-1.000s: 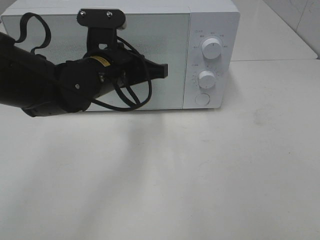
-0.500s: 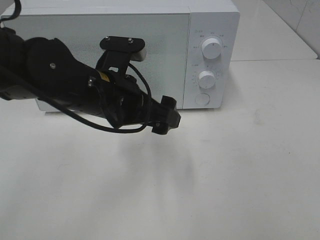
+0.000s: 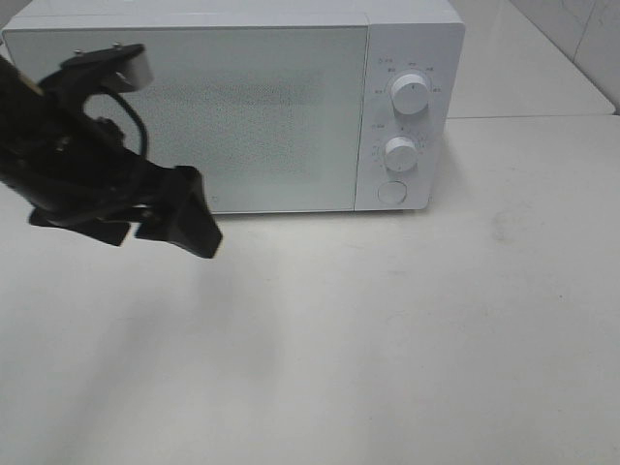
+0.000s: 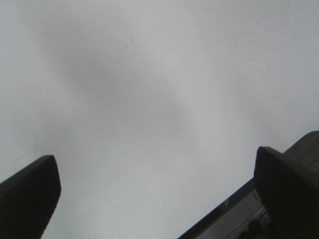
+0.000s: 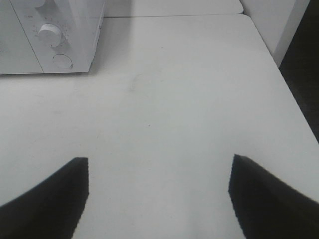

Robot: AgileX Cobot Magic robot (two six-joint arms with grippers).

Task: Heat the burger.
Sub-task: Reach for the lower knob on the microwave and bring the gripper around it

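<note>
Hovering by boxy white microwave [image 3: 252, 107], left and right jaws apart, empty; grab lower round white knob [image 3: 399, 152] squarely, twist slow.

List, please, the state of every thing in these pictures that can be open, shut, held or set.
microwave door: shut.
upper knob: setting too small to read.
lower knob: setting too small to read.
left gripper: open, empty, above the table.
right gripper: open, empty, above the table.
burger: not in view.

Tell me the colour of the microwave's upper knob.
White upper knob, matching the microwave casing; clearest in the exterior high view.
</note>
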